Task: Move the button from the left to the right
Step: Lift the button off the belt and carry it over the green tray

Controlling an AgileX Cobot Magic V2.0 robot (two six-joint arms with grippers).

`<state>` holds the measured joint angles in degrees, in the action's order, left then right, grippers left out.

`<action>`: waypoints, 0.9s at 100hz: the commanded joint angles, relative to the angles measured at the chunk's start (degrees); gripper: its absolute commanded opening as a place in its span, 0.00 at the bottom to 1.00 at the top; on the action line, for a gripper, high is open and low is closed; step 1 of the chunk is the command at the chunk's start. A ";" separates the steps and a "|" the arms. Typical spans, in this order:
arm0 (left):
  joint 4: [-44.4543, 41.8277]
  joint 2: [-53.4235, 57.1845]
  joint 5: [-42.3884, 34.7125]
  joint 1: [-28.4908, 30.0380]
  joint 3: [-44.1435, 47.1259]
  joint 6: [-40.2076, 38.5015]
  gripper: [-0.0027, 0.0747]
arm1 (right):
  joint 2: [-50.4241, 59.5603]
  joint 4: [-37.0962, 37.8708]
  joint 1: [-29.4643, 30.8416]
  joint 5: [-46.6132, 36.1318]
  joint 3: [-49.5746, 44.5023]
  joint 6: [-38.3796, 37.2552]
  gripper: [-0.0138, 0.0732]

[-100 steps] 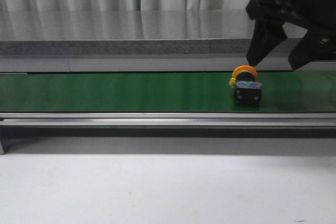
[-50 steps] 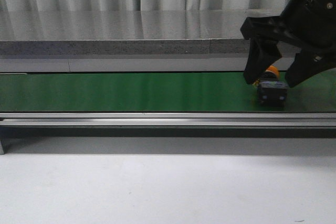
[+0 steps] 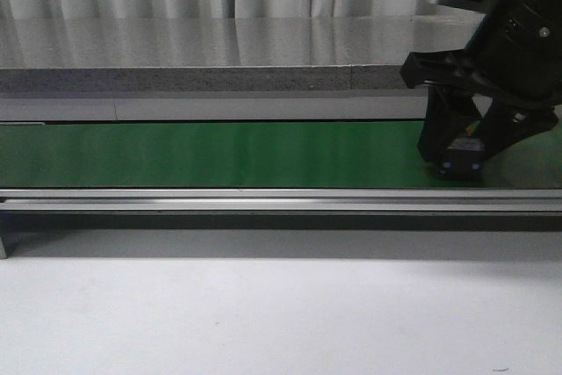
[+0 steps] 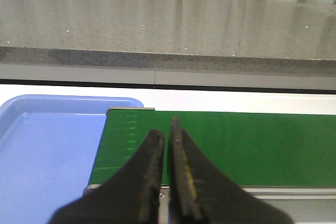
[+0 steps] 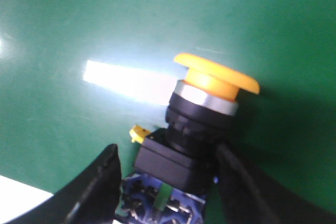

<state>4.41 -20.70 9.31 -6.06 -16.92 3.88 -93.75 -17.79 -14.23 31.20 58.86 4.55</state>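
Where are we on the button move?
Done: the right hand is down over the button on the green belt, fingers either side of its base. In hand: closing; contact unclear. Left: lift and placement. The left hand sits shut by the blue tray.

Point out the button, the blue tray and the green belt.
button [image 5: 216,76]: right wrist view, on its orange-yellow cap.
blue tray [image 4: 47,156]: left wrist view, on its bare floor.
green belt [image 3: 219,154]: front view, on its bare surface.
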 commanded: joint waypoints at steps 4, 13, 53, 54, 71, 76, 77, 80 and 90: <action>0.39 -0.23 -5.02 -0.45 -1.58 -0.35 0.04 | 2.27 -0.57 0.09 -0.83 1.89 -0.06 0.43; 0.39 -0.23 -5.02 -0.45 -1.58 -0.35 0.04 | 3.43 0.36 0.14 0.31 2.40 -0.06 0.43; 0.39 -0.23 -5.02 -0.45 -1.58 -0.35 0.04 | 5.38 10.96 8.37 17.90 19.42 6.74 0.43; 0.39 -0.23 -5.02 -0.45 -1.58 -0.35 0.04 | 5.38 10.96 8.92 18.03 19.65 7.07 0.43; 0.39 -0.23 -5.02 -0.45 -1.58 -0.35 0.04 | 5.38 10.96 16.34 19.20 22.83 12.49 0.43; 0.39 -0.23 -5.02 -0.45 -1.58 -0.35 0.04 | 5.21 10.96 18.80 18.59 22.83 14.00 0.43; 0.39 -0.23 -5.02 -0.45 -1.58 -0.35 0.04 | 5.16 10.96 19.54 18.49 22.83 14.19 0.43; 0.39 -0.23 -5.02 -0.45 -1.58 -0.35 0.04 | 4.93 10.96 21.07 18.31 22.83 14.91 0.43; 0.39 -0.23 -5.02 -0.45 -1.58 -0.35 0.04 | 3.58 10.96 26.15 17.15 22.83 16.99 0.43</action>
<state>4.41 -20.70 9.31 -6.06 -16.90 3.88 -91.35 -7.25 8.06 51.58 79.54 18.93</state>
